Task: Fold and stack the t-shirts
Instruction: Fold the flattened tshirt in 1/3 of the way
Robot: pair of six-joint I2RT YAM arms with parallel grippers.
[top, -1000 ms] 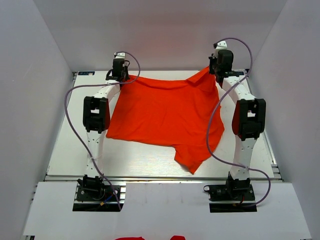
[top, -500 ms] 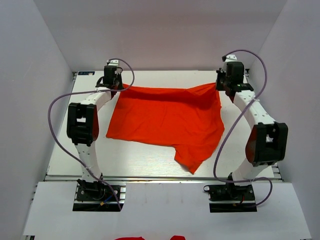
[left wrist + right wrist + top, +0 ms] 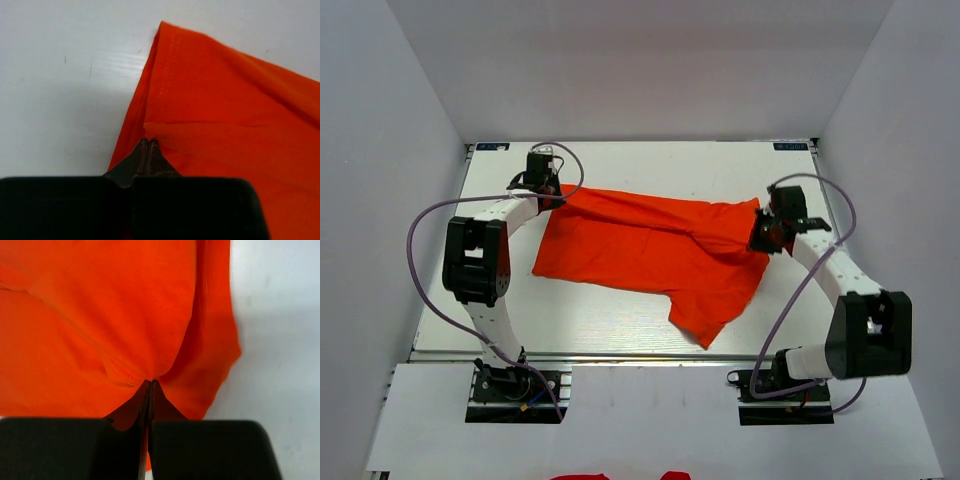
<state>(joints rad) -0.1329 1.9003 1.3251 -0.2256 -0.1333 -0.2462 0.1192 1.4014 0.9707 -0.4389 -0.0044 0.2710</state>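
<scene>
T-shirt (image 3: pixel 650 250) far edge, clamped in right pincer (image 3: pixel 761 236), has swung nearer.

One t-shirt (image 3: pixel 650 250), two claws (image 3: pixel 560 192) (image 3: pixel 761 236), one table (image 3: pixel 570 322).

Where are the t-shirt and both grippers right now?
t-shirt (image 3: pixel 650 255), top external view, middle of the spread cloth.
left gripper (image 3: pixel 148 142), left wrist view, closed fingertips pinching the cloth.
right gripper (image 3: pixel 151 382), right wrist view, closed fingertips pinching the cloth.
</scene>
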